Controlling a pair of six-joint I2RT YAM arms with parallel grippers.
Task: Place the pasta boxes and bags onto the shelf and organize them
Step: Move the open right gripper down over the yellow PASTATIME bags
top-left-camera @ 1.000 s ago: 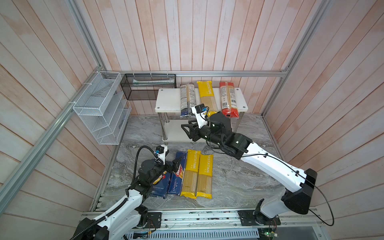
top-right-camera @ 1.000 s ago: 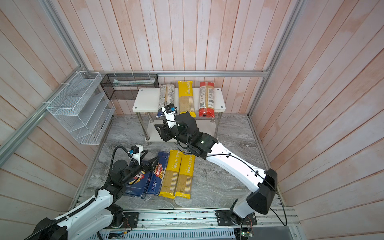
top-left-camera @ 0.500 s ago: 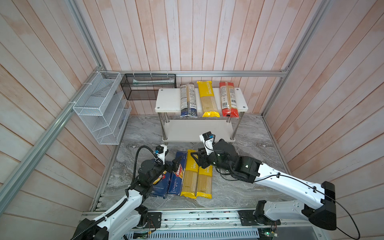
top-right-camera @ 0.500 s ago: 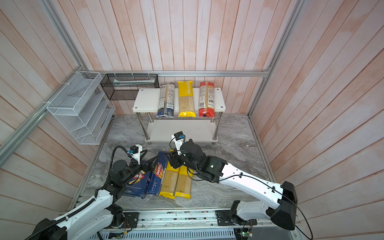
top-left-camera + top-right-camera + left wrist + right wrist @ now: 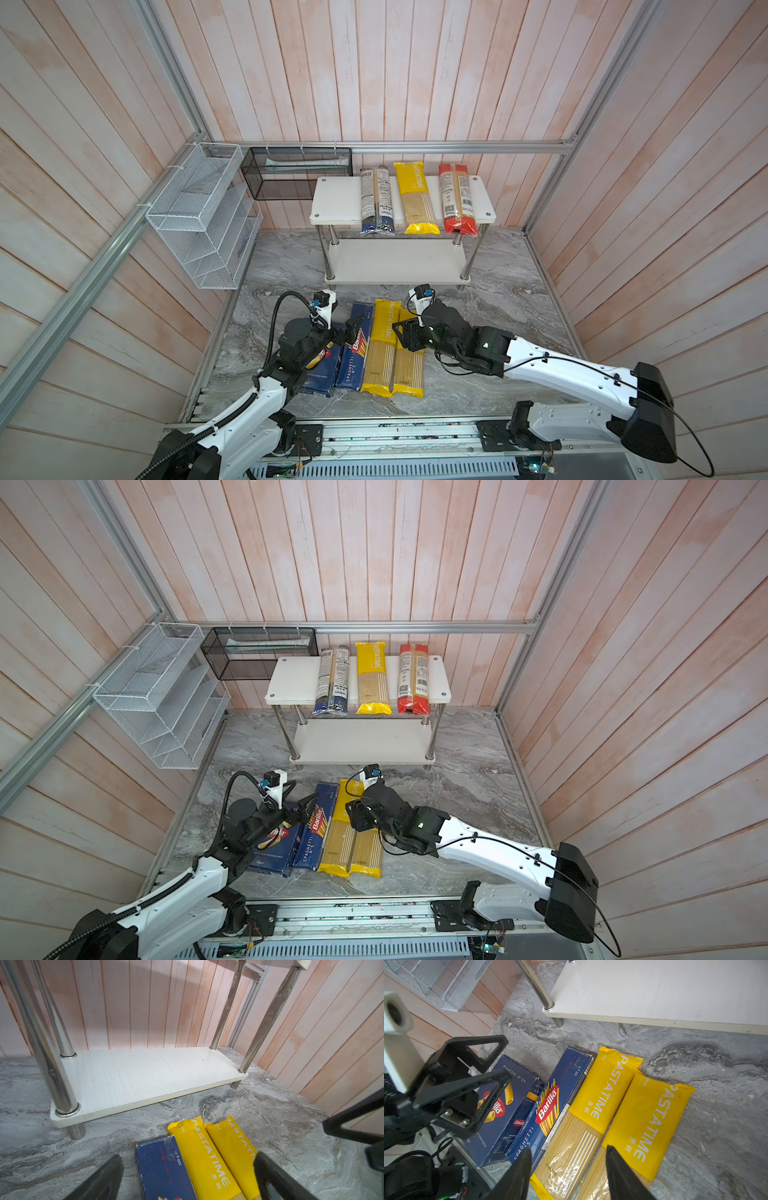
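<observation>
Right arm (image 5: 561,370) dropped low, jaws apart over yellow bags (image 5: 383,353).

The gray floor (image 5: 498,299) holds four packs side by side. Two yellow bags (image 5: 380,361) lie right under the right pincer (image 5: 405,334). The thin blue box (image 5: 352,365) and the wide blue box (image 5: 320,372) lie by the left pincer (image 5: 353,328). Well past both pincers, the white shelf (image 5: 332,203) holds three more bags (image 5: 415,199) on its top board.

White links (image 5: 561,370), black joints (image 5: 642,411), triangular left hand (image 5: 507,1057), possibly green light (image 5: 484,344)
</observation>
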